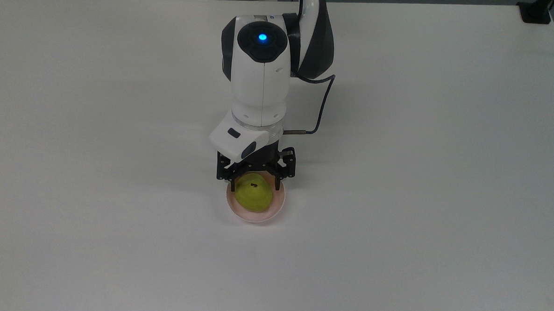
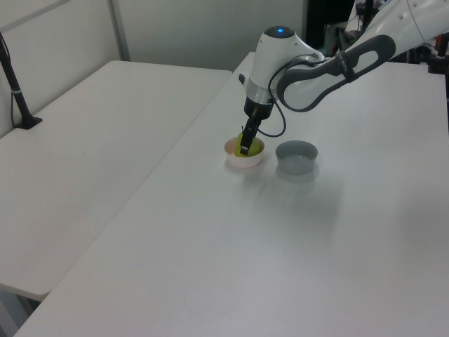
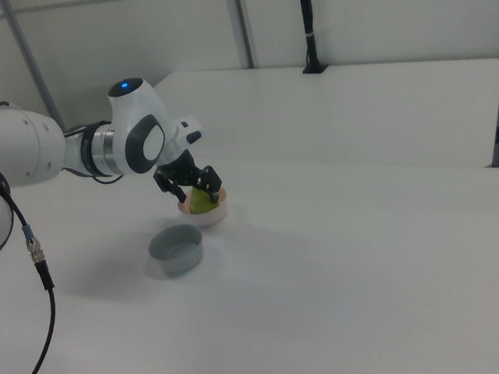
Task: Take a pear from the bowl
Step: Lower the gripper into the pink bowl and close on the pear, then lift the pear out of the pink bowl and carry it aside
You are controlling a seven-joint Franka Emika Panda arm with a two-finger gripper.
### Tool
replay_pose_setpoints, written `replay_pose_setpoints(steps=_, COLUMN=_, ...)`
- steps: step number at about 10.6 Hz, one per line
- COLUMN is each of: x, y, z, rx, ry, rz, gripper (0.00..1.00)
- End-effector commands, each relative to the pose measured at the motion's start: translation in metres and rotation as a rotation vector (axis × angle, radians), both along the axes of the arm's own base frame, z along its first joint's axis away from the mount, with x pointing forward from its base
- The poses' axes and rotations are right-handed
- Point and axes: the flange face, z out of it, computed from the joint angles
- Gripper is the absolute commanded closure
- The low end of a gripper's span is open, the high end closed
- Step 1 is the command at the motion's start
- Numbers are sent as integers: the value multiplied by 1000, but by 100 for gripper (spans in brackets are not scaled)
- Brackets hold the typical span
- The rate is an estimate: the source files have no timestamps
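A yellow-green pear (image 1: pixel 253 195) with a dark stem stands in the small pale pink bowl (image 1: pixel 255 218) near the middle of the white table. My gripper (image 1: pixel 255 187) is lowered over the bowl, open, one black finger on each side of the pear's upper part. From the left view the gripper (image 2: pixel 244 146) reaches down into the bowl (image 2: pixel 242 161) in front of the pear (image 2: pixel 250 147). In the right view the pear (image 3: pixel 202 203) shows between the fingers, above the bowl (image 3: pixel 208 216).
A deeper grey bowl (image 2: pixel 297 156) stands just beside the pink one, on the left view's right; it is also in the right view (image 3: pixel 176 250). A second white table (image 2: pixel 91 140) adjoins on the left view's left.
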Motion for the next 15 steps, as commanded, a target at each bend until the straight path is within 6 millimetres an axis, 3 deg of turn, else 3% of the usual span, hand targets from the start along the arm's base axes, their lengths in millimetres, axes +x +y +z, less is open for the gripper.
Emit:
replay_pose_setpoints(steps=1, x=4, y=-2, z=-9, rx=-29, ry=-12, rz=-2, gripper=10)
replay_pose_setpoints(steps=4, x=4, y=-2, z=-19, rx=-36, ry=0, rz=1, gripper=18)
replay_pose_setpoints(steps=7, x=4, y=-2, z=-19, rx=-45, ry=-1, rz=7, gripper=47)
replay_pose_setpoints(steps=9, x=5, y=-2, z=-11, rx=-41, ry=-12, rz=3, gripper=53)
replay_pose_setpoints(steps=13, x=-1, y=1, z=67, rx=-8, ry=-100, rz=-6, gripper=54)
replay_pose_setpoints(steps=15, x=-5, y=-2, z=97, rx=0, ry=-108, rz=-37, gripper=54)
